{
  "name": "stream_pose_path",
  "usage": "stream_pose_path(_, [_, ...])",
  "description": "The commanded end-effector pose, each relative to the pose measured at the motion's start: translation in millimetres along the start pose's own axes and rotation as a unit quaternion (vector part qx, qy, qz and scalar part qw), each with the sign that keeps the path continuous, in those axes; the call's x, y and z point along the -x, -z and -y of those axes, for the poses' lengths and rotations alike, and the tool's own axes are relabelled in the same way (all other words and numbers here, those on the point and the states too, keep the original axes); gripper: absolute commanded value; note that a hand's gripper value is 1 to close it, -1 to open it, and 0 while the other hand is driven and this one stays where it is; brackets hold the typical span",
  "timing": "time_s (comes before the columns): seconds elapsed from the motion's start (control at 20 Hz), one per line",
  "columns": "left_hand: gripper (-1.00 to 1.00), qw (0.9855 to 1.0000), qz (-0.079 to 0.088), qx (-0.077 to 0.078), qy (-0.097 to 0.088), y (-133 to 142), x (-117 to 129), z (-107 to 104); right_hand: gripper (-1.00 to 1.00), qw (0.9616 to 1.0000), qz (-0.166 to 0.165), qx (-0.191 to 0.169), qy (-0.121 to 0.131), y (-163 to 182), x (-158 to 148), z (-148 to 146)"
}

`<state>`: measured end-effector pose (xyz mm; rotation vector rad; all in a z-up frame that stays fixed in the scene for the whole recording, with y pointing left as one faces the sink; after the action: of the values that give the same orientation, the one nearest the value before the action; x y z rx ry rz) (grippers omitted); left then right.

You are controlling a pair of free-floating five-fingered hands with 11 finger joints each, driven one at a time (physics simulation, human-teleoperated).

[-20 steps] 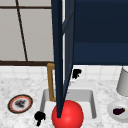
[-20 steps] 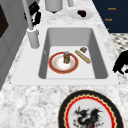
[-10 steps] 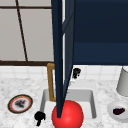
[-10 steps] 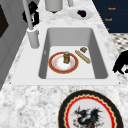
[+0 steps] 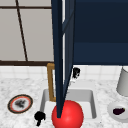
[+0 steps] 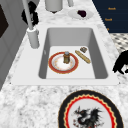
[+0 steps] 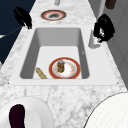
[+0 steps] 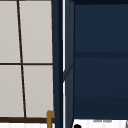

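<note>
- A tall dark blue cabinet door (image 5: 60,57) hangs edge-on right in front of the front camera, blocking the middle of the white sink basin (image 6: 72,37) and part of the round red ball-like shape (image 5: 68,115) at the sink's near edge
- The right robot hand (image 5: 76,72) hovers at the back of the sink, just beside the grey tap post (image 7: 93,41); its fingers look curled with nothing in them, though the pictures are too coarse to be sure
- The left robot hand (image 5: 39,117) hangs over the near left rim of the sink, fingers pointing down, loosely bent, gripping nothing I can make out
- In the basin: a red-rimmed white plate (image 6: 63,62) with a small brown jar (image 6: 66,57) standing upright on it, and a tan bread stick (image 6: 82,56) lying just beside the plate on the sink floor
- On the marble surface (image 6: 32,105): a black-and-red-rimmed decorated plate (image 6: 90,113) left of the sink, and on the right a white bowl (image 7: 23,112) holding a dark purple lump (image 7: 16,112), with a grey cylindrical pot (image 5: 123,82) behind it
- Compared with half a second ago, the right robot hand has turned and shifted slightly toward the tap; the left hand and everything in the sink sit where they were
</note>
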<state>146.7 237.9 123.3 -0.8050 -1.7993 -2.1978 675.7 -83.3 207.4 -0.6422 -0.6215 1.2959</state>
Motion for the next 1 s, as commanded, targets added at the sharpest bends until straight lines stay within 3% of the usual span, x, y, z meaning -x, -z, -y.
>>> stream_pose_path(0.0, [0.00, 1.0000, 0.000, 0.000, 0.000, 0, 0, 0, 1.00, 0.9994, 0.001, -0.036, 0.004, 0, -32, 5])
stream_pose_path(0.95, [0.00, 1.0000, 0.000, 0.000, 0.000, 0, 0, 0, 1.00, 0.9938, -0.101, -0.045, -0.005, 5, -48, 16])
